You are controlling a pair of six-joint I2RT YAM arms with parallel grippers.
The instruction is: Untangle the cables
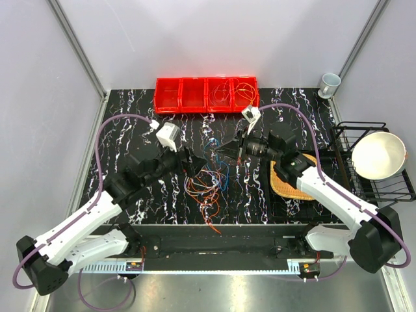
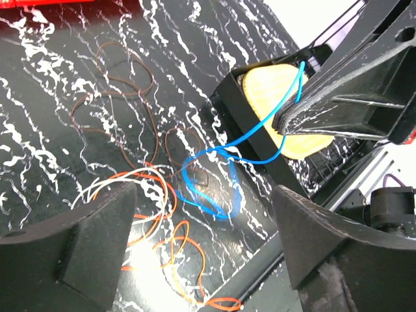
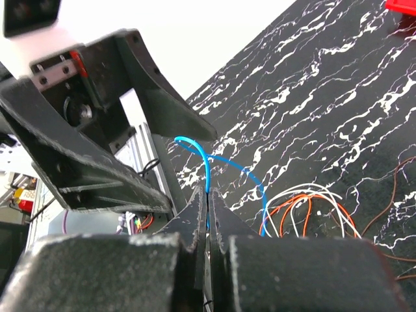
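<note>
Black, white-veined surface (image 1: pixel 162 201) beneath two arms at work. At left, the left end effector (image 1: pixel 197 160) hangs released, fingers spread wide with nothing between them. It is just above a tangle of thin orange, white and brown cables (image 1: pixel 207 185) lying in loose loops at mid-surface. A thin blue cable (image 2: pixel 188 179) rises out of that heap. Its lower coil is blurred in the left wrist view, so whether it touches the surface cannot be told. Its free run climbs to the right, where the right end effector (image 3: pixel 207 198) is clenched on it, the strand pinched between pressed fingertips and held off the surface.

The step in hand looks to be drawing the blue cable free. Done well, the right arm would pull slowly up and away, checking whether the coil slides out or drags orange loops along. If loops follow, the open left end effector is well placed to drop and pin the heap as an anchor. So thin a strand may slip from the pinch under a sharp tug.

Farther right, a yellow woven dish (image 1: pixel 283 179) in a black tray (image 2: pixel 227 104) sits near the line of pull and could snag a trailing loop. The red plastic compartment bin (image 1: pixel 195 109) at the back, with cables in its right-hand compartments, looks the likely destination.
</note>
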